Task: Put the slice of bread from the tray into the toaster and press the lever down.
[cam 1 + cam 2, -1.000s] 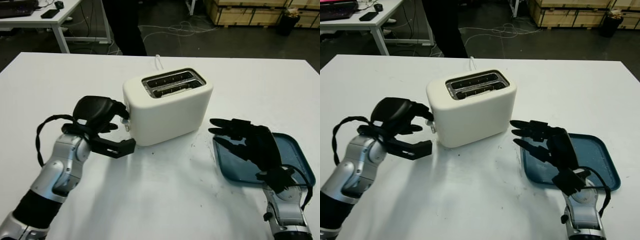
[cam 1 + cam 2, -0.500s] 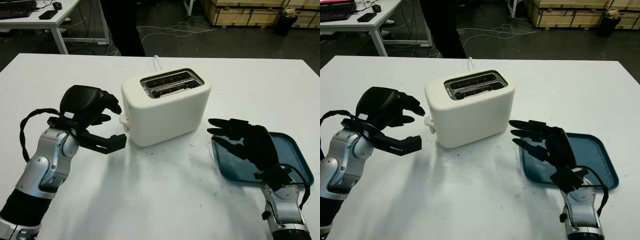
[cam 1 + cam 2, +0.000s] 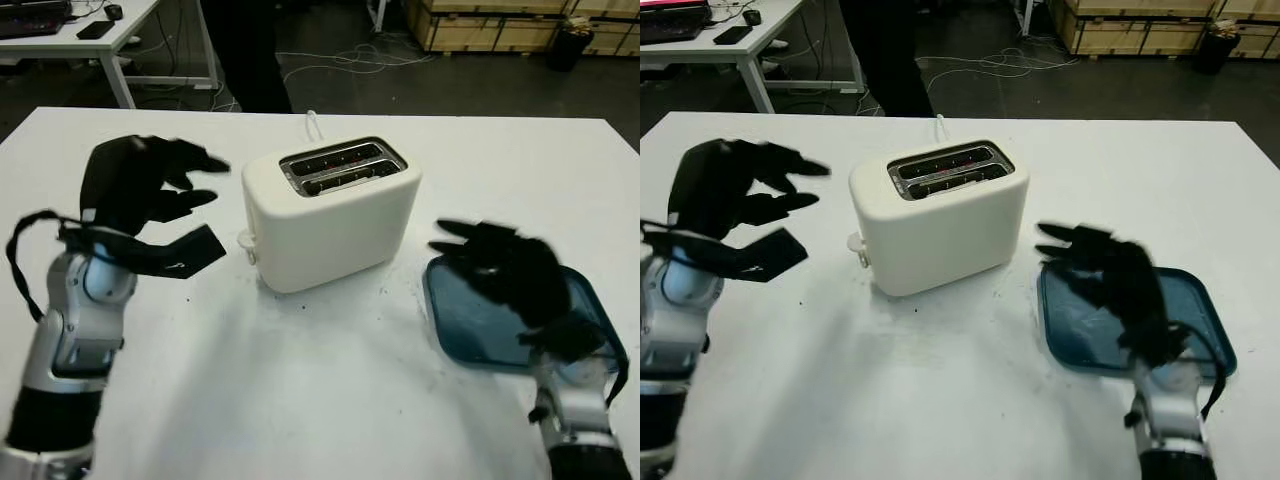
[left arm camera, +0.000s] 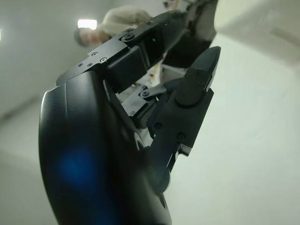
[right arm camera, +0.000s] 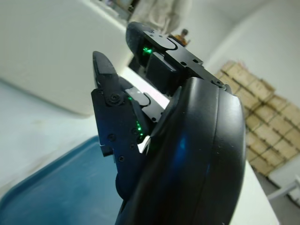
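The white two-slot toaster (image 3: 330,215) stands mid-table, and its slots (image 3: 343,167) look dark, so I cannot tell what is inside them. Its lever (image 3: 246,240) sits low on the end facing my left hand. That left hand (image 3: 185,205) is open and raised to the left of the toaster, clear of the lever. The blue tray (image 3: 470,335) lies right of the toaster with its bare floor showing. My right hand (image 3: 500,265) is open and hovers over the tray's far-left part, close to the toaster's right end. The right wrist view shows the tray (image 5: 56,187) under that hand.
The white table (image 3: 330,400) has free room in front of the toaster and at the far left. A white cord (image 3: 315,122) runs off behind the toaster. A person (image 3: 245,50) stands beyond the far edge, near another table (image 3: 90,35) and wooden crates (image 3: 480,20).
My left hand has come off the toaster's lever and swung up and to the left. My right hand has shifted slightly back over the tray.
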